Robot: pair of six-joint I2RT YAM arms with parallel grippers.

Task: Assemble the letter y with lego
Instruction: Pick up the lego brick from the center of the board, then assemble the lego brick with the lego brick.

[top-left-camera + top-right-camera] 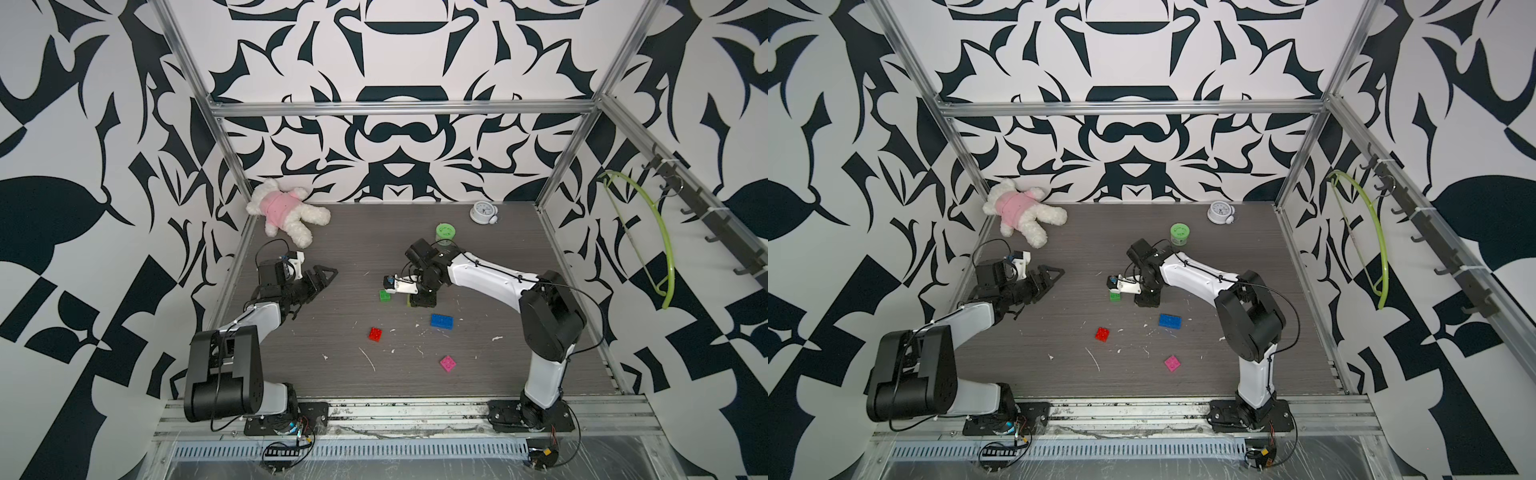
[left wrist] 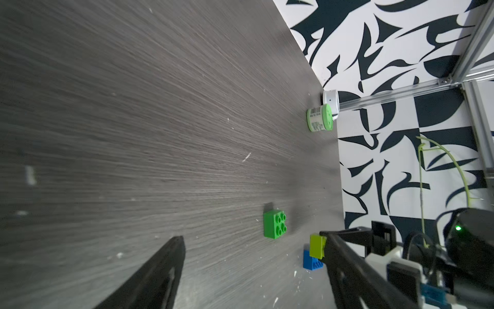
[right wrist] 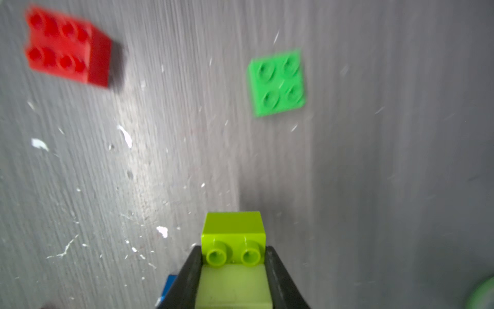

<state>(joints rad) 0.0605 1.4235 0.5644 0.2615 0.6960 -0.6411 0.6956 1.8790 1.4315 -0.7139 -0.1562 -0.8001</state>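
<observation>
My right gripper [image 3: 233, 250] is shut on a lime brick [image 3: 233, 227] just above the table; its paler side sits between the fingers. In a top view the right gripper [image 1: 419, 299] hangs mid-table, just right of the green brick [image 1: 385, 296]. The blue rectangle [image 1: 441, 322], red brick [image 1: 375, 334] and pink brick [image 1: 447, 363] lie loose nearer the front. My left gripper [image 1: 318, 291] stands open and empty at the left. In its wrist view the left gripper [image 2: 251, 239] faces the green brick [image 2: 274, 224] and the held lime brick [image 2: 316, 246].
A white plush toy [image 1: 286, 216] in pink lies at the back left. A small clock [image 1: 482, 212] and a round green tub [image 1: 445, 232] stand at the back right. White flecks dot the dark table [image 1: 353, 374]. Metal frame rails border it.
</observation>
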